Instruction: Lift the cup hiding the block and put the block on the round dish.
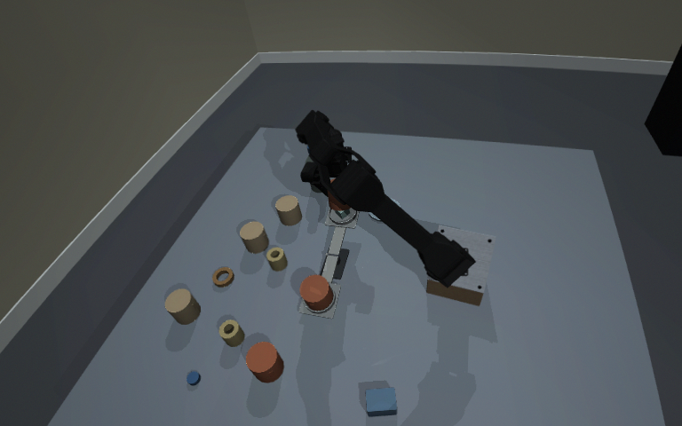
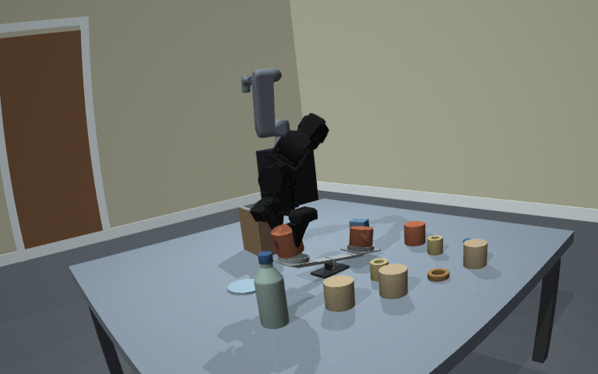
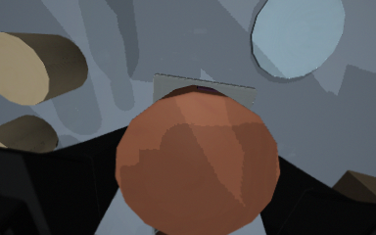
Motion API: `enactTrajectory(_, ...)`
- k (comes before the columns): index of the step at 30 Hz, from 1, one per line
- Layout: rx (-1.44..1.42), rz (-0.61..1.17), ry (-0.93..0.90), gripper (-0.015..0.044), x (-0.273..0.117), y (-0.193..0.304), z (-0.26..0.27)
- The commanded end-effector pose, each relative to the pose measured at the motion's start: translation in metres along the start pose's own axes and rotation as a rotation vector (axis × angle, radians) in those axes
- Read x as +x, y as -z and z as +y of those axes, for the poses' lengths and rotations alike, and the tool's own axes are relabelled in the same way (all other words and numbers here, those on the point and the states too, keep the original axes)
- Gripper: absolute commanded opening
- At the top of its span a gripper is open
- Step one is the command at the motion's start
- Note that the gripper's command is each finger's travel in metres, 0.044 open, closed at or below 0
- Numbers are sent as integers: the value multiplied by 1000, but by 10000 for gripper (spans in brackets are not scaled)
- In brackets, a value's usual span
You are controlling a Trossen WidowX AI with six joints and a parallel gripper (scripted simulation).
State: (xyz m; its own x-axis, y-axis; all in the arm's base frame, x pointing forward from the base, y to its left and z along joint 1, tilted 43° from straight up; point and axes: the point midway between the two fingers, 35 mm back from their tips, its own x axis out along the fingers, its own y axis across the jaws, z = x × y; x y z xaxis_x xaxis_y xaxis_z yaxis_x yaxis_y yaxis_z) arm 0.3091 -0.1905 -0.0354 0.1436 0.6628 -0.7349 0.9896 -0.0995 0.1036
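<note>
Exterior view: the black end effector (image 2: 288,235) (image 3: 195,136) grips a tilted orange-red cylindrical cup (image 2: 287,242) (image 3: 198,166) at the balance's raised end (image 2: 290,263).

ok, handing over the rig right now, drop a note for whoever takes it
Gripper: shut on the orange cup at the balance's raised end, cup tilted.
Other balance cup: on the lowered pan.
Round dish: beside the balance, nothing on it.
Done: cup gripped.
Left: get it clear, block onto dish, let go, withdraw. Don't touch the other cup.
</note>
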Motion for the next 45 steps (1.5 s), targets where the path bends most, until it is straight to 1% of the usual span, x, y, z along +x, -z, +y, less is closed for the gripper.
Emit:
enactTrajectory(1,-5,-10,-8,0,-11,0,0)
enactTrajectory(36,-5,-8,-7,0,-55,4,-6)
enactTrajectory(38,-5,-7,-7,0,-56,4,-6)
enactTrajectory(39,3,2,-2,0,-49,3,-6)
enactTrajectory(45,3,2,-2,0,-49,3,-6)
